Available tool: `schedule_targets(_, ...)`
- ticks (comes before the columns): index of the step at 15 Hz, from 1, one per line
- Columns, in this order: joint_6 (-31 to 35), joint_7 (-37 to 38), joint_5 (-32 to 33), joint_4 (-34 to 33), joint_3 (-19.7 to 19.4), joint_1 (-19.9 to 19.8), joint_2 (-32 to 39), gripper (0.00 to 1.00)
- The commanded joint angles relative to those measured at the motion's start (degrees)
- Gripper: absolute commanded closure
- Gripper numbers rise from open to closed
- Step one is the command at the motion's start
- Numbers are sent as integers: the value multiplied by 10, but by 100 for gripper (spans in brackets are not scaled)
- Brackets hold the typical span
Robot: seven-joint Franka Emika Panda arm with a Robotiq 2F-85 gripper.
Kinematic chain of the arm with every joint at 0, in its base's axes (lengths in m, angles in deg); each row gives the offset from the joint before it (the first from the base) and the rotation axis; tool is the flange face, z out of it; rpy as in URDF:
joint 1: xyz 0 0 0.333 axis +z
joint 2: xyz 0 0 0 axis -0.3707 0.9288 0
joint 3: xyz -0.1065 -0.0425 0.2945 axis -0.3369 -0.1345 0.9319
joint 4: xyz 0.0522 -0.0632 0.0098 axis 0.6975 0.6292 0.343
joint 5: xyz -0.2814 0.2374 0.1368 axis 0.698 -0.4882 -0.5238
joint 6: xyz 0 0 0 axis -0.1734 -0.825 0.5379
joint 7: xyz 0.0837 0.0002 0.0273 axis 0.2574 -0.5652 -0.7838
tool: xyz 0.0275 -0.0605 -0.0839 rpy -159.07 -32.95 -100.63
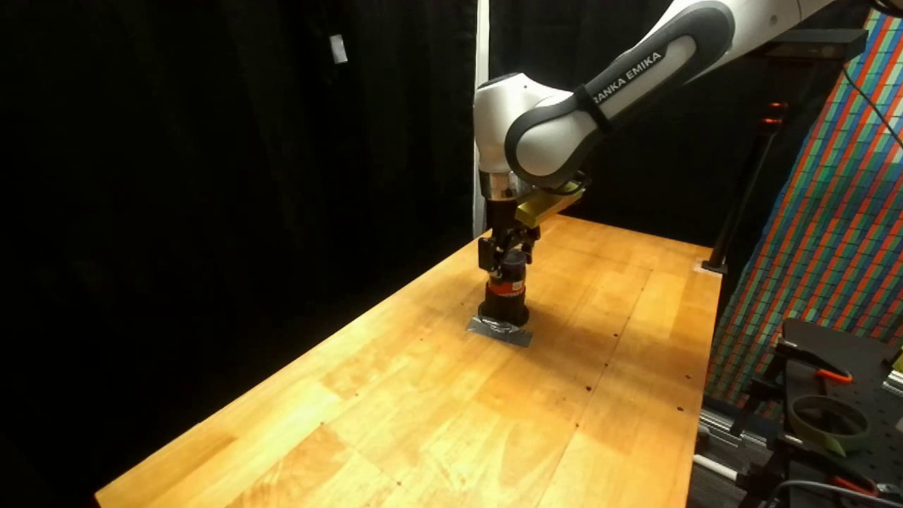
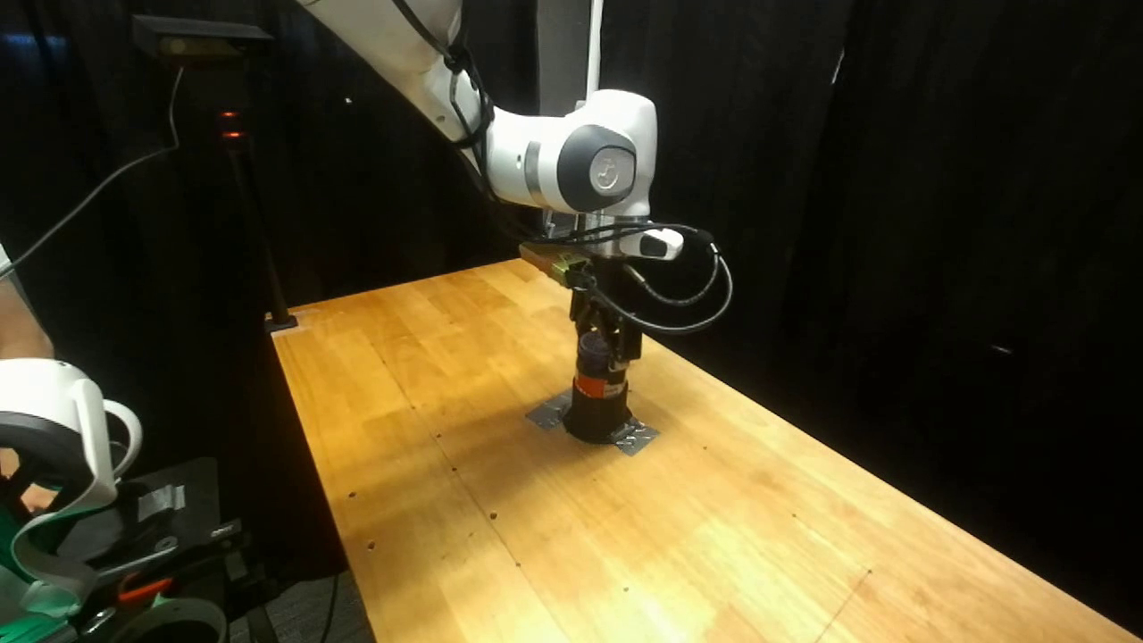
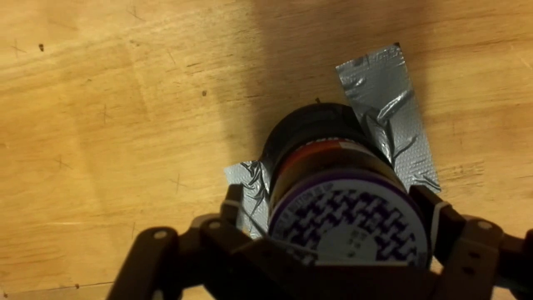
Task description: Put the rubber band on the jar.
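Observation:
The jar [image 1: 507,288] stands upright in a dark round base [image 1: 504,310], with its orange-red label showing in both exterior views [image 2: 599,386]. In the wrist view its purple-and-white patterned lid [image 3: 345,208] faces the camera. My gripper [image 3: 329,200] is open and points down, a finger on either side of the lid. A gap shows at the left finger; the right finger is close to the rim, and I cannot tell if it touches. A thin pale rubber band [image 3: 435,221] loops round both fingers, with a strand across the lid. Its lower part is hidden by the gripper.
Grey tape [image 3: 387,96] fixes the base to the wooden table [image 1: 458,423]. A black post [image 1: 741,183] stands at a table corner. A side cart with a tape roll [image 1: 829,422] is beside the table. Cables [image 2: 714,295] hang in a loop by the wrist.

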Motion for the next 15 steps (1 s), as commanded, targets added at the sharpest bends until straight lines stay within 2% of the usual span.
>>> schedule_targets(1, 0, 5, -21, -12, -5, -7, 9, 0)
schedule_targets(10, 88, 90, -8, -13, -39, 11, 27, 0)
schedule_targets(15, 99, 119, -8, -3, -56, 18, 28, 0)
